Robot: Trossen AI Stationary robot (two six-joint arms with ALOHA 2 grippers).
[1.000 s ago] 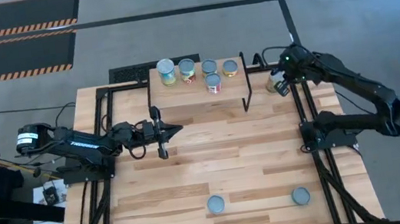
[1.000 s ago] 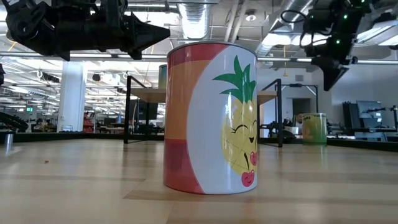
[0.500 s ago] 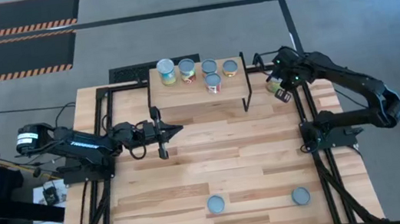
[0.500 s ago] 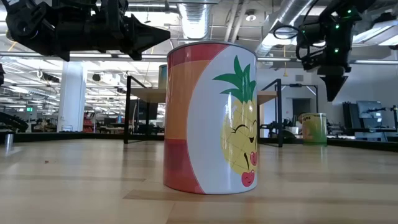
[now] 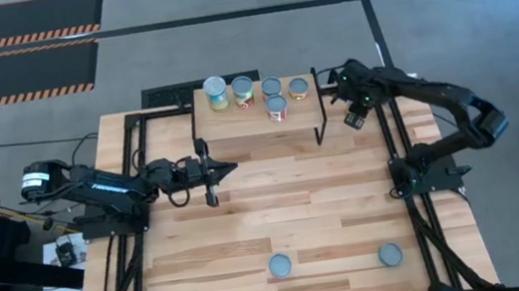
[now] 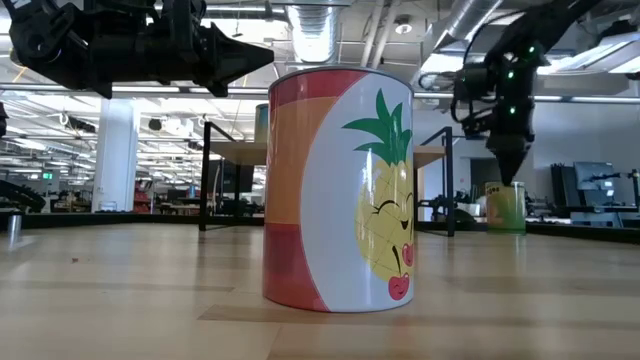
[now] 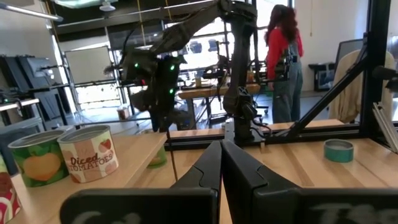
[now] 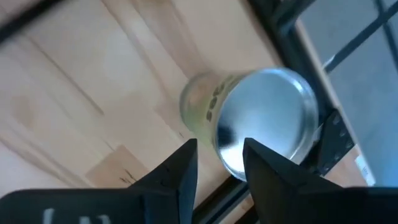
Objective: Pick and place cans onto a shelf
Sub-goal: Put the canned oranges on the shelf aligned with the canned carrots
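Several cans (image 5: 242,90) stand upright on the shelf (image 5: 258,120) at the table's far edge. A yellow-green can (image 6: 505,207) with a silvery top (image 8: 264,118) stands on the tabletop just right of the shelf. My right gripper (image 8: 217,165) hangs open above it, fingers pointing down, touching nothing. Two more cans (image 5: 279,264) (image 5: 389,254) stand near the table's front edge; one, with a pineapple label (image 6: 340,190), fills the low view. My left gripper (image 5: 227,167) waits shut and empty, level above the table's left middle.
The shelf's black right leg (image 5: 319,123) stands close beside the yellow-green can, and the table's black frame rail (image 5: 387,124) runs on its other side. A person (image 7: 283,62) stands in the room beyond the table. Bare tabletop (image 5: 297,201) lies between the two arms.
My right gripper has swung toward the table's left edge and come down over the yellow-green can beside the shelf, now pointing straight down at it. The can has not moved.
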